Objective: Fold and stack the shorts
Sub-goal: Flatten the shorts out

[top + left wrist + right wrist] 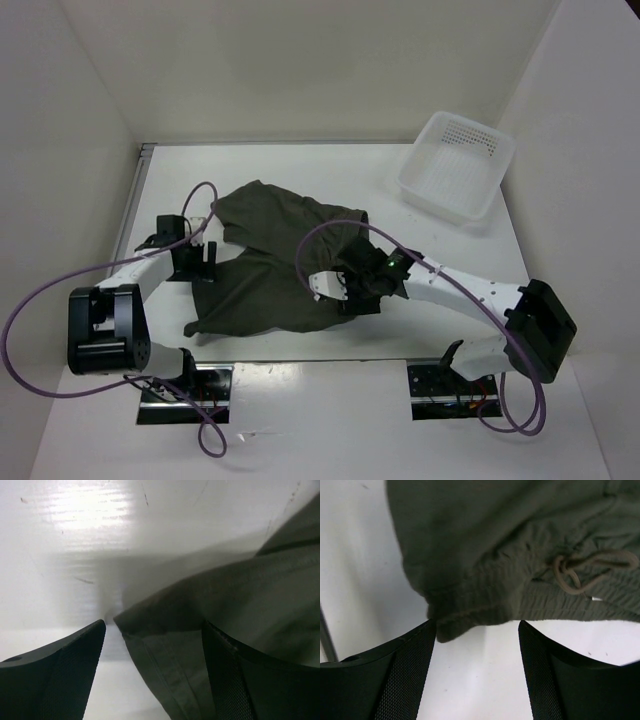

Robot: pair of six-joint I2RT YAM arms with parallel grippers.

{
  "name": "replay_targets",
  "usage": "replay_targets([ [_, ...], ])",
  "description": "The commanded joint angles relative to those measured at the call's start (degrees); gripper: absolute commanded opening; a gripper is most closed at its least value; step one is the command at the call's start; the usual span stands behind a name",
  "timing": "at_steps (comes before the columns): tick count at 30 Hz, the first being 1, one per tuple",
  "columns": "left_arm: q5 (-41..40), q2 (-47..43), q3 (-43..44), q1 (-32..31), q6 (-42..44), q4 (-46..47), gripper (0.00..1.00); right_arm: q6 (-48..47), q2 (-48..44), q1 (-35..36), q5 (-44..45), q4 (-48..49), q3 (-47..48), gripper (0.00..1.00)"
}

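Observation:
The dark olive-green shorts (275,255) lie crumpled in the middle of the white table. My left gripper (205,260) is at their left edge. In the left wrist view it (154,626) is open, with a hemmed edge of the shorts (175,665) between the fingers, not clamped. My right gripper (345,292) is at the near right edge of the shorts. In the right wrist view it (477,625) is open and empty over bare table. The elastic waistband (520,600) and its drawstring (580,570) lie just ahead of the fingertips.
A white perforated plastic basket (455,165) stands at the back right of the table (300,165). White walls close in the left, back and right sides. Purple cables loop from both arms over the near part of the table.

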Motion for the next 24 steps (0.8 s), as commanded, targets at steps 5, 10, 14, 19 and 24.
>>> replay_targets([
  [5,1.01,3.68,-1.43,-0.26,0.21,9.13,0.77,1.14,0.02,5.70,-3.07,-0.58,-0.65,0.72],
  [10,3.30,5.79,0.41,-0.79,0.21,7.11,0.59,4.59,3.19,5.70,3.67,8.20,-8.37,0.66],
  [14,3.92,6.32,0.42,-1.40,0.21,8.42,0.18,2.92,3.19,5.70,8.44,10.95,-11.48,0.23],
  [19,-2.57,6.32,0.24,-0.97,0.21,16.86,0.00,0.46,-0.93,5.70,5.73,1.47,-11.48,0.00],
  [24,-0.75,6.94,3.67,-0.35,0.21,12.49,0.07,0.45,-4.11,6.23,2.47,0.66,-10.43,0.49],
])
